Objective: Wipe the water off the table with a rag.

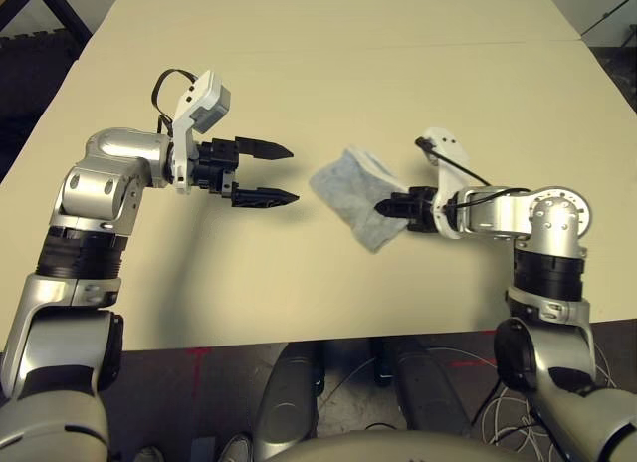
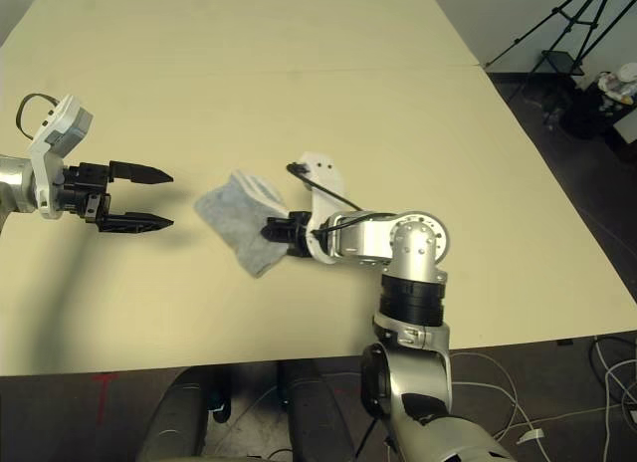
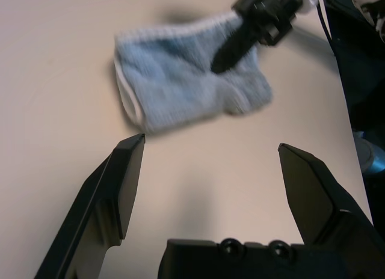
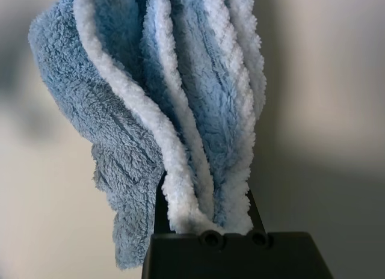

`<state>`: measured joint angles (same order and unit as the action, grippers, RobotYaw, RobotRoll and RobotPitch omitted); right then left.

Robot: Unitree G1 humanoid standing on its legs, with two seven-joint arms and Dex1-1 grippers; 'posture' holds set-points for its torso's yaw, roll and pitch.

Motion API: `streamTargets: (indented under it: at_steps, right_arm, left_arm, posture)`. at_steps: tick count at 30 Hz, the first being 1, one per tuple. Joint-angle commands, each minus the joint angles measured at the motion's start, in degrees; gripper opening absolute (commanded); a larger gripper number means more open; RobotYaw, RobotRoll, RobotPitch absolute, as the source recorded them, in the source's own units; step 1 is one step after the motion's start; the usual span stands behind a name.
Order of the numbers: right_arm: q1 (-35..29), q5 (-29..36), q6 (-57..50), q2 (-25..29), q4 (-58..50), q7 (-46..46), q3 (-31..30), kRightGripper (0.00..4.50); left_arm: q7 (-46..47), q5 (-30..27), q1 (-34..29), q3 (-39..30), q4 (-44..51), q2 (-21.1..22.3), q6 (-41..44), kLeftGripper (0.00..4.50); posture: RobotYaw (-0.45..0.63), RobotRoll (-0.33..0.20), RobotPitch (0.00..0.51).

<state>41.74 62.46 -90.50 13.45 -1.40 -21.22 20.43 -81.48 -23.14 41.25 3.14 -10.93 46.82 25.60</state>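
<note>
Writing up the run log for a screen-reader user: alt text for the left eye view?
The right gripper is shut on a bunched light grey rag at the middle of the pale beige table. The left gripper is open, apart from and to the left of the rag, pointing toward it.

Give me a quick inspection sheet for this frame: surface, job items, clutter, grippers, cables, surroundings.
Surface: pale beige table, thin seam line across its far part.
Job's things: rag, grey-blue fuzzy cloth with paler edge, bunched, held in the right gripper. Water: no drops or smears seen.
Clutter: nothing seen on the tabletop.
Grippers: left gripper open, holding nothing, over the table left of the rag. Right gripper shut on the rag.
Cables: black cable looping along the right wrist; black loop at the left wrist; loose cables on the floor.
Surroundings: tripod on the dark floor to the right, past the table.
</note>
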Motion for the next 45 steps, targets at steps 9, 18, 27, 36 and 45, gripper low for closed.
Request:
streamTargets:
  at_steps: [9,18,27,36,45]
  right_arm:
    - [4.51,-3.31,-2.0,6.89,3.61,-0.83,10.59,0.02]
    - [-1.05,-4.8,-2.0,14.58,4.2,2.52,12.82,0.02]
    - [-2.57,-13.81,-0.75,14.92,5.58,6.89,14.65,0.02]
    - [-6.1,-21.29,14.33,21.43,4.76,23.66,3.72,1.61]
    - [-1.25,-29.13,42.73,33.45,13.46,44.3,1.12,4.47]
  left_arm:
    - [4.77,0.27,1.05,-2.22,-2.4,-3.23,-1.75,4.5]
    - [47.96,9.7,10.65,-15.93,-25.95,-14.22,-25.57,4.5]
    - [63.11,12.3,6.68,-20.8,-36.33,-14.04,-35.05,4.5]
    - [63.1,12.9,5.15,-20.24,-38.45,-14.01,-37.49,4.5]
    - [62.25,13.02,4.77,-19.22,-37.12,-15.34,-38.12,4.5]
  posture:
    - [-0.06,0.0,0.257]
    - [-0.06,0.0,0.242]
    - [-0.05,0.0,0.24]
    - [-0.02,0.0,0.225]
    - [-0.04,0.0,0.216]
